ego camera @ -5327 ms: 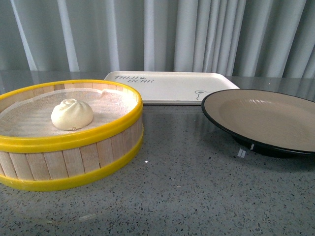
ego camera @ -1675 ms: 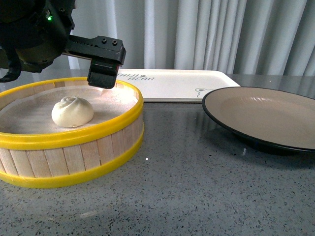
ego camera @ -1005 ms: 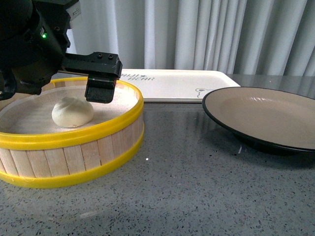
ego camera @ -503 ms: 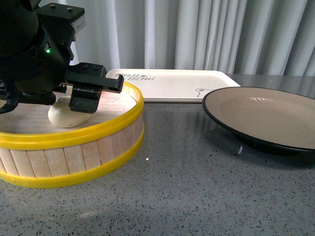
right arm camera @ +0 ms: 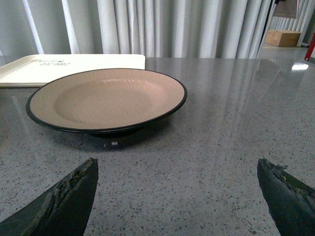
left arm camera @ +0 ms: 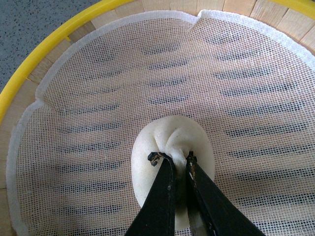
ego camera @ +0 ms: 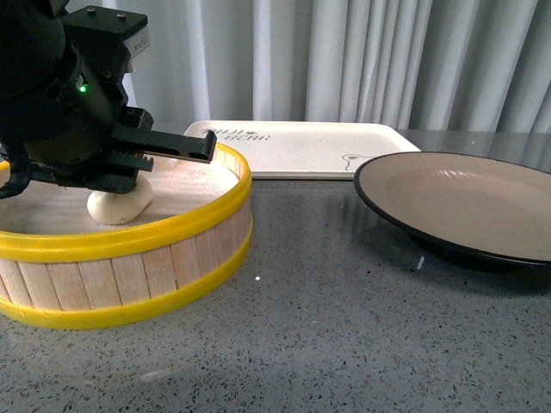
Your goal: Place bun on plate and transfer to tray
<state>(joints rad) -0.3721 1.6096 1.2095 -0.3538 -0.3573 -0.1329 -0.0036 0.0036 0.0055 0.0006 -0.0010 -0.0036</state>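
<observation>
The left gripper's (left arm camera: 173,160) two black fingers (left arm camera: 161,189) are almost closed, pinching the twisted top of the bun (left arm camera: 172,133). The bun rests on the mesh liner (left arm camera: 98,98) inside the steamer basket (ego camera: 129,251). The left arm leans in over the basket's left side. The right gripper (right arm camera: 177,164) is spread wide, low over the table (ego camera: 344,327) in front of the plate (right arm camera: 106,98).

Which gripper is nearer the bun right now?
Left. The left gripper is pinching the twisted top of the bun inside the steamer basket. The right gripper is open, facing the plate, away from the bun.
</observation>
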